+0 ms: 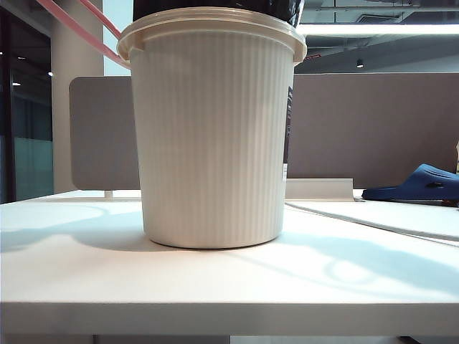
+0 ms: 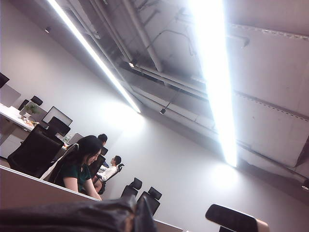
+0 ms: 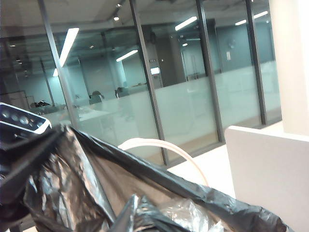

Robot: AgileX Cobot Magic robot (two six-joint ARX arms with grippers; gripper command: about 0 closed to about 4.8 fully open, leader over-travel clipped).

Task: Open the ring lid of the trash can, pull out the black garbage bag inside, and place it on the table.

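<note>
Two grippers clamped, bag lifting above the can

Both closed tight: left gripper [image 2: 137, 212] and right gripper [image 3: 29, 159] pinch the black garbage bag [image 3: 96, 193] above the trash can [image 1: 211, 136]; ring lid [image 1: 79, 29] sits level on the rim, can upright on the table [image 1: 229, 287].

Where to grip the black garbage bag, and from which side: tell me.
Grip the black garbage bag by its crinkled top above the trash can rim, coming from above: the ribbed wall encloses everything lower. The left gripper and right gripper are out of view.

Table-level exterior camera; wrist cameras upturned.
</note>
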